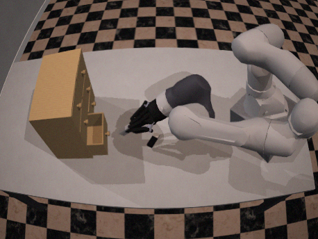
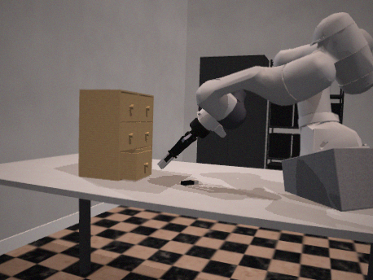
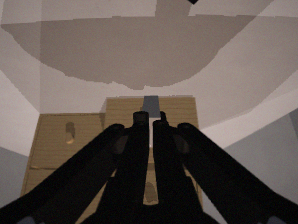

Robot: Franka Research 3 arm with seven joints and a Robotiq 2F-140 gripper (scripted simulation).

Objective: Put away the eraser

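The small wooden chest (image 1: 57,87) (image 2: 98,134) stands upright at the left of the table. Its bottom drawer (image 1: 94,135) (image 2: 136,167) (image 3: 122,107), on the side nearer the exterior camera, stands partly out. Bare wood shows inside it, and no eraser is visible in the part I see. The other drawers look pushed in. A black eraser (image 1: 152,141) (image 2: 187,182) with a pale end lies on the table, in front of the chest. My gripper (image 1: 124,132) (image 2: 162,165) (image 3: 151,106) is shut on a small grey-blue object, tilted down toward the chest, its tips a little in front of the open drawer's front.
The table (image 1: 187,187) (image 2: 41,171) carries the chest and the arm's base (image 1: 239,111) (image 2: 326,175). Small knobs stick out from the drawer fronts. The arm reaches in from the right, above the table. A dark cabinet (image 2: 232,106) stands in the background.
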